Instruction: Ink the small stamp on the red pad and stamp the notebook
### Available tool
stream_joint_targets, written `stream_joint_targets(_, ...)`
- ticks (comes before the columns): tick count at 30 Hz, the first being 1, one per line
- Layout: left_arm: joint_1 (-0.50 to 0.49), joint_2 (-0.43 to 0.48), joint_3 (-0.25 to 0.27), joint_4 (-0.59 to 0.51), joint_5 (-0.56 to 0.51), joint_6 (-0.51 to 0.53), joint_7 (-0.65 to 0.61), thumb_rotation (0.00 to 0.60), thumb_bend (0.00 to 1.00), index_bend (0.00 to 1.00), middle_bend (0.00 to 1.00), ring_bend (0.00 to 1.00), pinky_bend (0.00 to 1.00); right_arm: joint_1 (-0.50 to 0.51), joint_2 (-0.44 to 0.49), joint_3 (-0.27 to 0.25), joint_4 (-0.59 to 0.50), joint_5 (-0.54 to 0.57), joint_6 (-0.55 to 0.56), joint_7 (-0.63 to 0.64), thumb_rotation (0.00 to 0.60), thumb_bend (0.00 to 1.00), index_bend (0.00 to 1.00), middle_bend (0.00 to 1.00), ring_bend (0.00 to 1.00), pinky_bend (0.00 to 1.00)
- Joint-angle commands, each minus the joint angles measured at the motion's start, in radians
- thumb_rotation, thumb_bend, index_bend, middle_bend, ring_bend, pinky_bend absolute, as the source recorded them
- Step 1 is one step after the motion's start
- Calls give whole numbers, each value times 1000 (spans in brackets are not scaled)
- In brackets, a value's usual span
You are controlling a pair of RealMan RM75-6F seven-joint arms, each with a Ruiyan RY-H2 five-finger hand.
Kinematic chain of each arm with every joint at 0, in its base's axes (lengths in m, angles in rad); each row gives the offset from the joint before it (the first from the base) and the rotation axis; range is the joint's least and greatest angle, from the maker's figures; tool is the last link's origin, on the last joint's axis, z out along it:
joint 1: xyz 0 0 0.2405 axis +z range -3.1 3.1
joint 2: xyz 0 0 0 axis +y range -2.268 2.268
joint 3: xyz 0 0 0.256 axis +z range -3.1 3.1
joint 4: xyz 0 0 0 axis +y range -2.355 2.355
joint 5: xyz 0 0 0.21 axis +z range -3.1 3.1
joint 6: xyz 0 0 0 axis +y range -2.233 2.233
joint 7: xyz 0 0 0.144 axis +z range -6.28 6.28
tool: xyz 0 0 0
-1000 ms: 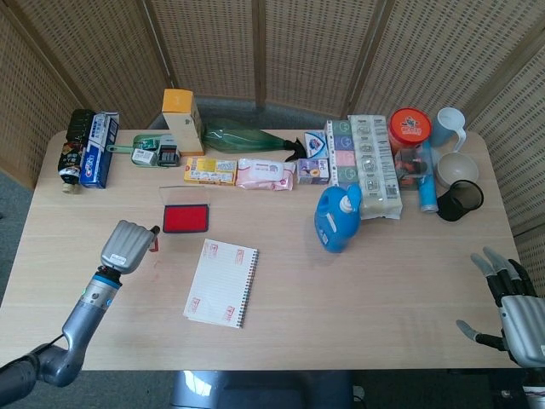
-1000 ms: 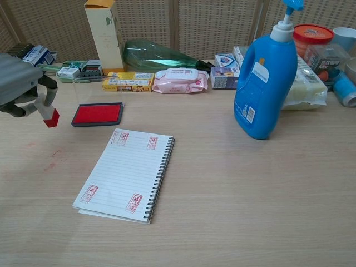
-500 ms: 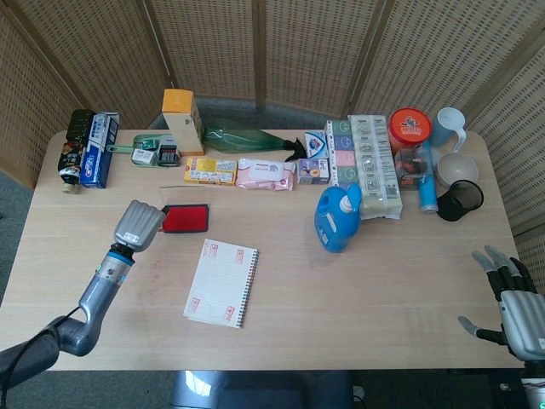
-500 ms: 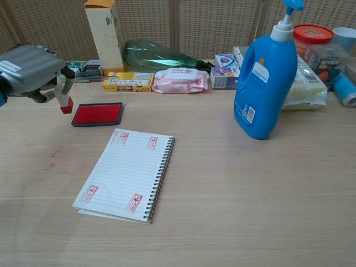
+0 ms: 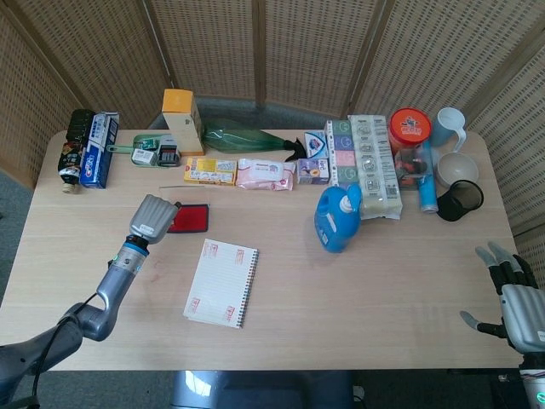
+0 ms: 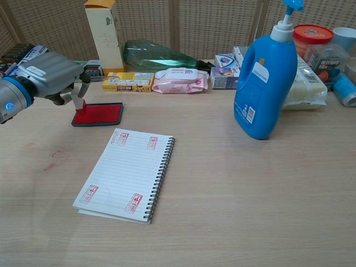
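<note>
My left hand (image 6: 53, 76) (image 5: 154, 219) pinches the small stamp (image 6: 79, 104), a pale handle with a red base. The stamp's base is down at the left end of the red ink pad (image 6: 103, 114) (image 5: 192, 218). In the head view the hand covers the stamp and the pad's left part. The spiral notebook (image 6: 125, 172) (image 5: 221, 282) lies open in front of the pad, with several red stamp marks near its corners. My right hand (image 5: 516, 298) hangs off the table's right front corner, fingers spread, holding nothing.
A blue detergent bottle (image 6: 264, 78) stands to the right of the notebook. Boxes, a green bottle (image 6: 158, 55), a wipes pack (image 6: 179, 79) and cups (image 5: 456, 170) line the back edge. Red smudges (image 6: 54, 157) mark the table left of the notebook.
My left hand has carried the stamp from the left of the table rightward and down onto the ink pad. The right hand has barely shifted.
</note>
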Motion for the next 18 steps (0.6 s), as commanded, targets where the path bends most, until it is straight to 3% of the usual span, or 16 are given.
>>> stream_joint_targets(1,-13,-25,5,37,1,-10,-18,600,412,637,1000,1000,1000,1,-1,2,1,5,-1,-1,600,9,58,0,0,0)
stream_joint_targets(18,-40,-113,25,180,10,-29,-78,600,414,636,1000,1000,1000,5,0,11,5,28,-8,3,600,9,58,0,0,0)
